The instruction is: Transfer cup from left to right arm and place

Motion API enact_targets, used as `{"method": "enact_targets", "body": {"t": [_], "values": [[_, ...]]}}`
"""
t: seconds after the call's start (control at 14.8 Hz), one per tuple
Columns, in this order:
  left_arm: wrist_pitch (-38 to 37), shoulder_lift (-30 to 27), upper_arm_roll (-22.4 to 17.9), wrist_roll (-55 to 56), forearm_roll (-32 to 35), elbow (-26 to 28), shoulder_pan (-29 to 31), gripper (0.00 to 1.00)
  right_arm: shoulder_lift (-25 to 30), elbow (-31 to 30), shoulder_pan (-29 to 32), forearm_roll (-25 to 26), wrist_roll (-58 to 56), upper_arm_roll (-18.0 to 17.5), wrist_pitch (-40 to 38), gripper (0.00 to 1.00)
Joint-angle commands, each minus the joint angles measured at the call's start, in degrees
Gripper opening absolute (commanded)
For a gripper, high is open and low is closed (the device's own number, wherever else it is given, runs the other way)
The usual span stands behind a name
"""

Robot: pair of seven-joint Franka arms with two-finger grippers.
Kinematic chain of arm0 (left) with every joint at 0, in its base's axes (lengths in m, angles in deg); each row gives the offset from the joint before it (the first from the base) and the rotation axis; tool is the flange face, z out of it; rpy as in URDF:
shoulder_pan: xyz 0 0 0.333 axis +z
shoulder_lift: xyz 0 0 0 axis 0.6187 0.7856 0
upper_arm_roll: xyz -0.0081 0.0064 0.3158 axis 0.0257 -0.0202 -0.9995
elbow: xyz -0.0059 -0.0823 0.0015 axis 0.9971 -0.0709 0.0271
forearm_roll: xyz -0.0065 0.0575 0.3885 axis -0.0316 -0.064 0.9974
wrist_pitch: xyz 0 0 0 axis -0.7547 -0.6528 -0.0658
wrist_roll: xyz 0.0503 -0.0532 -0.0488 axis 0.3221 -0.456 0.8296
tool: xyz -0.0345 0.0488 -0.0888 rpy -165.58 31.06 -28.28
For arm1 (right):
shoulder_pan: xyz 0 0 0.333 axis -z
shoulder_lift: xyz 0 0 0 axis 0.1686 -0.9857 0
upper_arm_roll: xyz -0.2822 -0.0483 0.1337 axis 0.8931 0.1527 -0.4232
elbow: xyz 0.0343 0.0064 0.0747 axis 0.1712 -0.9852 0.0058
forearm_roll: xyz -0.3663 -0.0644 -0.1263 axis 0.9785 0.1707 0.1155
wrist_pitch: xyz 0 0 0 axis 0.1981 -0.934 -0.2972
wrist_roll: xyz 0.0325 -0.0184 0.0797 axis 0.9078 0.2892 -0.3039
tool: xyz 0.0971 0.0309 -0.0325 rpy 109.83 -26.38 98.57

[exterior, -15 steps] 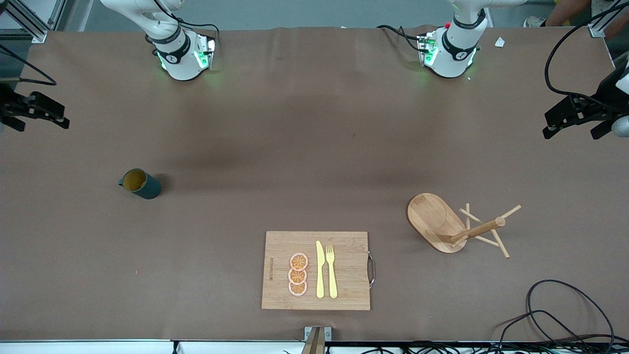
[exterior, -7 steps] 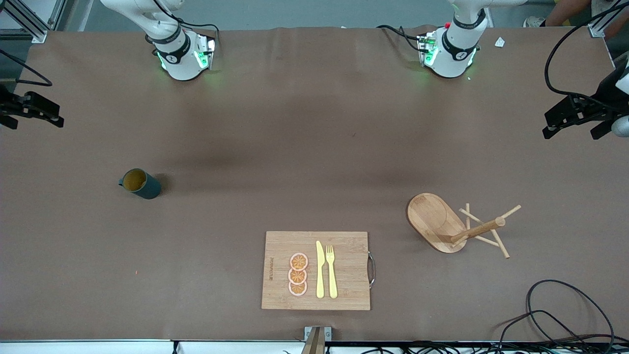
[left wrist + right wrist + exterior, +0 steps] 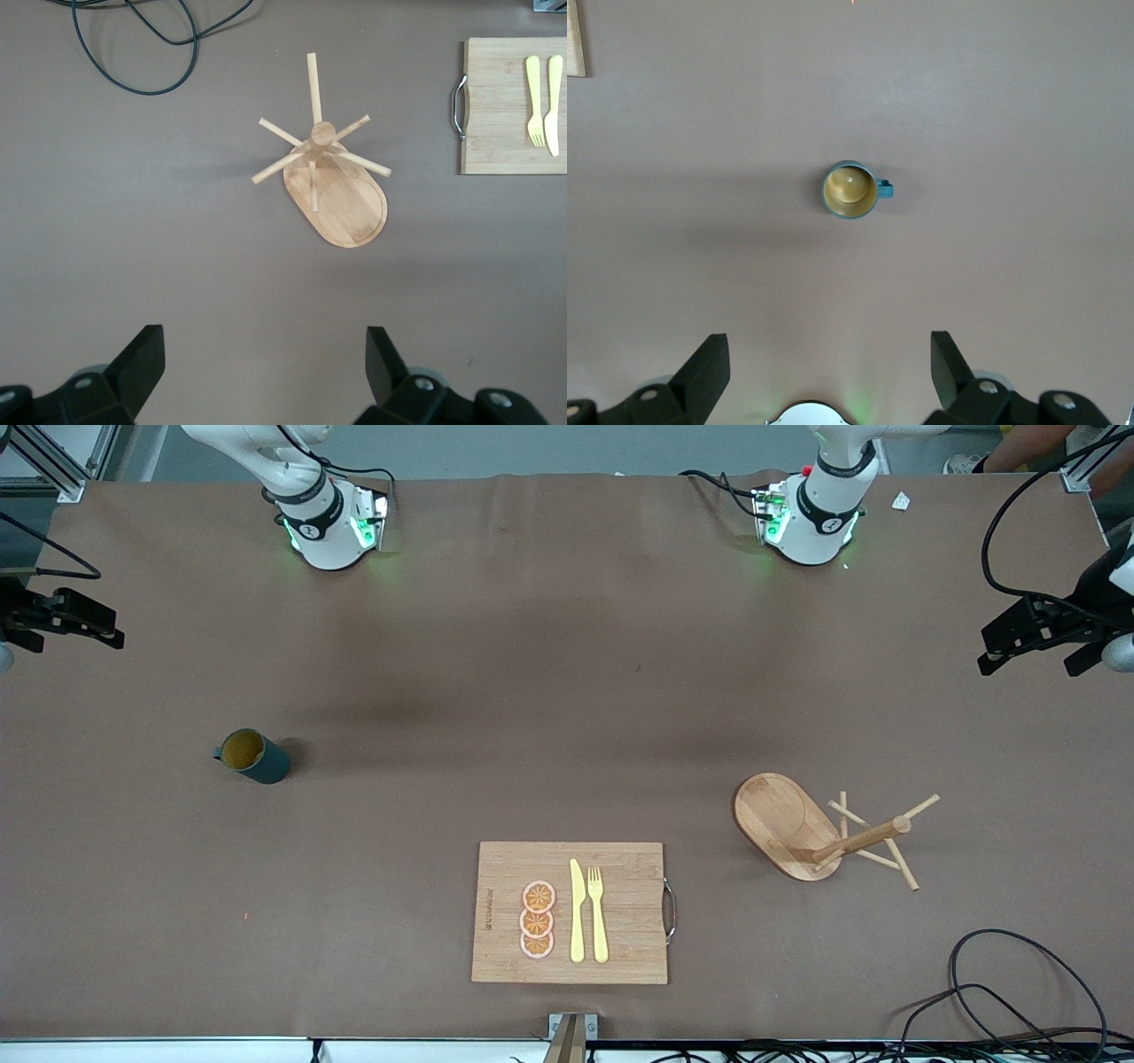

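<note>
The cup (image 3: 254,755), a dark teal mug with an ochre inside, stands upright on the brown table toward the right arm's end. In the right wrist view the cup (image 3: 850,189) sits far below the camera with its handle out to one side. My right gripper (image 3: 93,624) hangs high over that end's table edge, open and holding nothing; the right gripper (image 3: 830,367) shows wide-set fingers. My left gripper (image 3: 1019,638) waits high over the left arm's end, also open and holding nothing; the left gripper (image 3: 266,363) looks down on the wooden peg rack.
A wooden peg rack (image 3: 802,828) on an oval base stands toward the left arm's end, seen also as the rack (image 3: 337,190). A cutting board (image 3: 567,912) with knife, fork and orange slices lies near the front edge. Black cables (image 3: 992,992) trail at the front corner.
The right gripper has drifted slightly over its end of the table. The cup, the rack and the left gripper have not moved.
</note>
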Motion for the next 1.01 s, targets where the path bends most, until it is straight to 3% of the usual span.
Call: {"method": "enact_targets", "body": {"t": [0.0,0.34,0.95], "values": [[-0.4,-0.5,0.2,-0.1,-0.1,-0.1,0.2,1.0,0.2,0.1,0.1,-1.3,0.7,0.3,-0.5,1.0],[-0.3,-0.3,0.2,-0.3,0.0,-0.1,0.2,1.0,0.7,-0.9,-1.4,-1.3,0.5,3.0,-0.4,1.0],[-0.3,-0.1,0.1,0.2,0.1,-0.8,0.0,1.0,4.8,-3.6,-2.2,-1.1,0.2,3.8,0.2,1.0]]}}
